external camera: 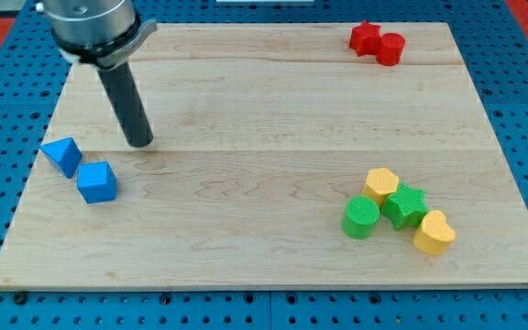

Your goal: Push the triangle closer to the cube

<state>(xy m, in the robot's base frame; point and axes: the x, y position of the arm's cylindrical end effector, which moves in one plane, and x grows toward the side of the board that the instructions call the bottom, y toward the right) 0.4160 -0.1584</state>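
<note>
A blue triangle lies near the view's left edge of the wooden board. A blue cube sits just below and to the right of it, almost touching it. My tip rests on the board to the right of the triangle and above the cube, apart from both.
A red star and a red cylinder touch at the view's top right. At the lower right cluster a yellow hexagon, a green star, a green cylinder and a yellow heart.
</note>
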